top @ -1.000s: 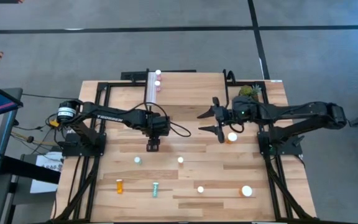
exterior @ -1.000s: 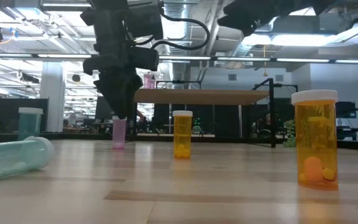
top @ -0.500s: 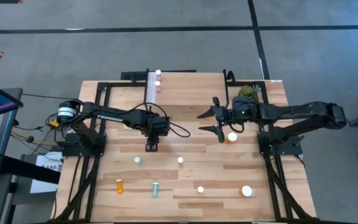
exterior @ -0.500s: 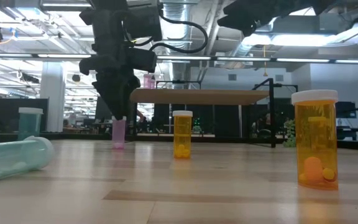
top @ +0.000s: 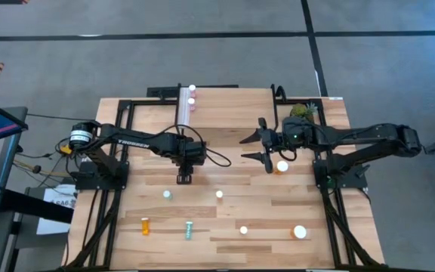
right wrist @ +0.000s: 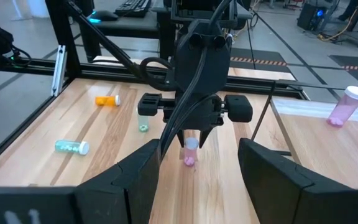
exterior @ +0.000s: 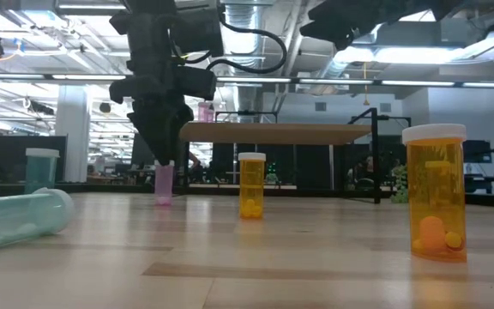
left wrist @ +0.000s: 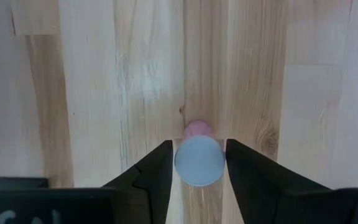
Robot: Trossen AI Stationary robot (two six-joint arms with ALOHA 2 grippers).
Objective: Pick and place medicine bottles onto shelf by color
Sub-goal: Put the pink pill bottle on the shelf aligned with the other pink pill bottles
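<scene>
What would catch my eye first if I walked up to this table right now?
Probably the left gripper near the middle of the table, its two fingers closed around the white cap of a small pink bottle that stands upright on the wood. Next, the big orange bottle looming close in the low view. Across the table the right gripper hangs with its fingers spread, holding nothing.

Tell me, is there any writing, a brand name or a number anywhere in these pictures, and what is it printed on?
"TROSSEN", roughly: white lettering along the left arm in the high view, small and only just legible.
White marks at the bottom corner of the left wrist view and of the right wrist view: cut off, unreadable.
The medicine bottles show no label I can read.
</scene>
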